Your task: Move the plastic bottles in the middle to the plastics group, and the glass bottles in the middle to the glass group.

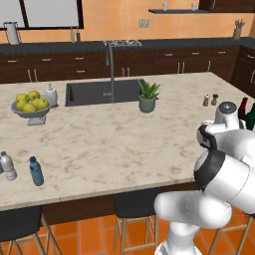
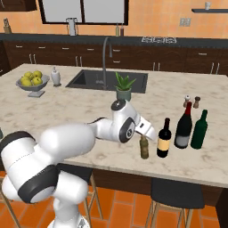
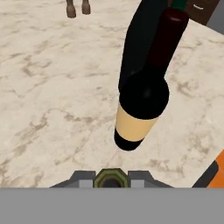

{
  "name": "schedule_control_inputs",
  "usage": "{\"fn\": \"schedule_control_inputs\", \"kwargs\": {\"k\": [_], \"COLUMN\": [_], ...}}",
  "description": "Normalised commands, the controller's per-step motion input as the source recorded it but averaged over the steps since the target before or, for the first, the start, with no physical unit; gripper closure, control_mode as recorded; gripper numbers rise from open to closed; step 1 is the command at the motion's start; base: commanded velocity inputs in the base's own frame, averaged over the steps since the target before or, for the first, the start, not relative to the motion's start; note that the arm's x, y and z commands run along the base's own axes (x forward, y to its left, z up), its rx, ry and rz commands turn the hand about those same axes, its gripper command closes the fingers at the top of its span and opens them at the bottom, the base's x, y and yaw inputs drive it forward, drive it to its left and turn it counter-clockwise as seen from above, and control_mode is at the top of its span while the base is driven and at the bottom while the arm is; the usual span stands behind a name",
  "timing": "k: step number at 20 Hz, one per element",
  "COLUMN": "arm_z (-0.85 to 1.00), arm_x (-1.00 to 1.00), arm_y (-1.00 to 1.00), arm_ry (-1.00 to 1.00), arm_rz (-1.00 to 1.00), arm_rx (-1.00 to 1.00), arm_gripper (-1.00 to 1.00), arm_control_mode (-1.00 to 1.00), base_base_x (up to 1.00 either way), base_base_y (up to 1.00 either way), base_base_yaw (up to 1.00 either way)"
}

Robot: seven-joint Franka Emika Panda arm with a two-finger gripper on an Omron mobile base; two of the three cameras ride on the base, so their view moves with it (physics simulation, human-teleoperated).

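Standing on the marble worktop point(image 2: 62, 107) near its front edge, the olive-brown beer bottle point(image 2: 144, 147) is gripped at the neck by the end effector point(image 2: 143, 136), whose two fingers are closed tight around it. In the hand view the bottle's round mouth point(image 3: 110, 178) is seen from straight above, pinched between the grey fingertips point(image 3: 83, 177) at 6 o'clock.

Just beside it, at 3 o'clock in the right base view, the black wine bottle with the tan label point(image 2: 164, 138) is standing upright; whether the two touch cannot be told. In the hand view this bottle point(image 3: 140, 109) rises at 12 o'clock from the held one.

Further along at 3 o'clock, the red-topped wine bottle point(image 2: 183, 126) and the dark green bottle point(image 2: 199, 130) are placed side by side. A pair of salt and pepper shakers point(image 2: 191, 102) is set behind them.

In the left base view, the blue water bottle point(image 1: 36, 171) and the clear ribbed water bottle point(image 1: 7, 166) are seen close together at 9 o'clock, near the worktop's front edge, well apart from the glass bottles.

A potted plant point(image 2: 124, 87), a sink point(image 2: 109, 81) and a bowl of lemons point(image 2: 32, 81) are arranged across the far half of the worktop.
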Motion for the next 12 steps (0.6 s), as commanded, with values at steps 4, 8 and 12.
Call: {"fn": "schedule_control_inputs", "kwargs": {"k": [4,8,12], "arm_z": [-0.38,-0.40,-0.37], "arm_x": [0.18,0.01,0.01], "arm_y": [-0.21,-0.30,-0.15], "arm_ry": [0.00,0.00,0.00], "arm_rz": [-0.01,0.00,0.00], "arm_rx": [0.04,0.08,0.08], "arm_gripper": [1.00,1.00,1.00], "arm_control_mode": [-1.00,-1.00,-1.00], "base_base_x": [0.00,0.00,0.00], "base_base_y": [0.00,0.00,0.00], "base_base_yaw": [0.00,0.00,0.00]}}
